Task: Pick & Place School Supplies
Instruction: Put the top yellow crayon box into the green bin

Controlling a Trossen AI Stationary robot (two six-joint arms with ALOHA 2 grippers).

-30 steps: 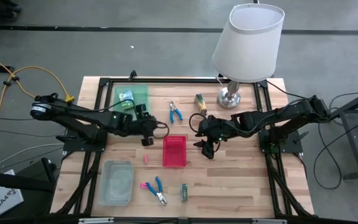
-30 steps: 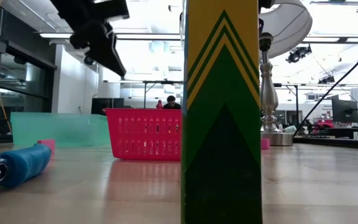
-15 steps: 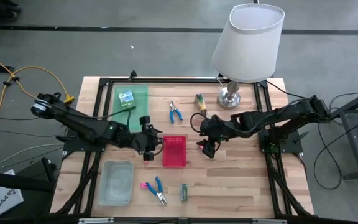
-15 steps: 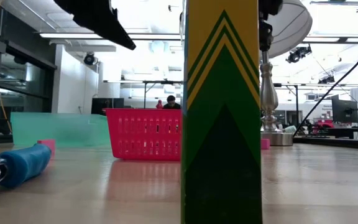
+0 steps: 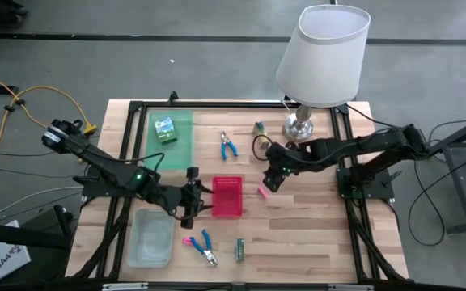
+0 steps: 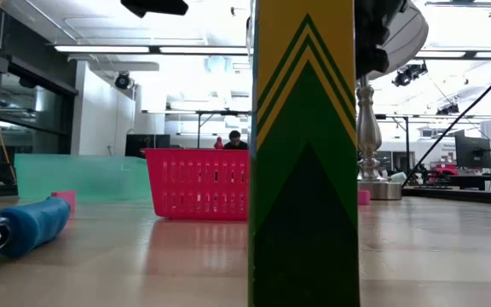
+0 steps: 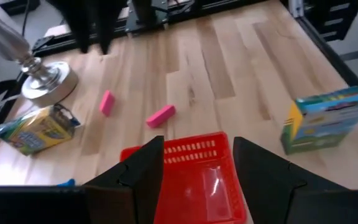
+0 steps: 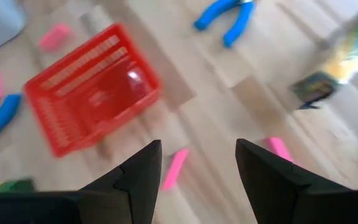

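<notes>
Red mesh basket (image 5: 226,196) stands near the middle of the wooden table (image 5: 314,242), and it looks empty. The left gripper (image 5: 189,204) hangs just beside the basket's left wall, on the side of the clear plastic bin (image 5: 152,237); its fingers are apart and hold nothing. The right gripper (image 5: 275,175) is over the table towards the lamp (image 5: 322,61), fingers partly open and also empty.

One pink eraser (image 5: 262,191) lies just beside the right gripper, between it and the basket. A second pink eraser (image 7: 107,102) lies closer to the lamp base. One crayon box (image 5: 165,128) rests on the green tray (image 5: 181,145) at the far left corner, another crayon box (image 5: 261,131) lies near the lamp, and a third crayon box (image 5: 239,249) stands near the front edge. The blue pliers (image 5: 228,145) lie near the far edge, the other blue pliers (image 5: 201,246) near the front edge.

I judge the step in hand is the right arm taking the near eraser. To do it well, the gripper should turn so the fingers cross the eraser's narrow side, come down straight, and close only when both fingers are beside it, because such a small flat block slips away easily
</notes>
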